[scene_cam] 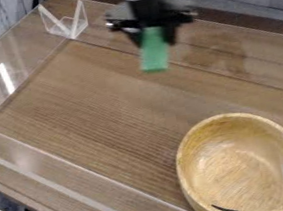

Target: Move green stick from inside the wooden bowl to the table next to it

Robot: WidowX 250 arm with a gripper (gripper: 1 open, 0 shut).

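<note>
The green stick hangs upright above the back middle of the table, well clear of the wooden bowl. My black gripper comes down from the top edge and is shut on the green stick's upper end. The round tan bowl sits at the front right corner, with only a small dark mark on its inside near the front rim.
Low clear acrylic walls run along the table's edges. A small clear triangular stand sits at the back left. A grey plank wall lies behind the table.
</note>
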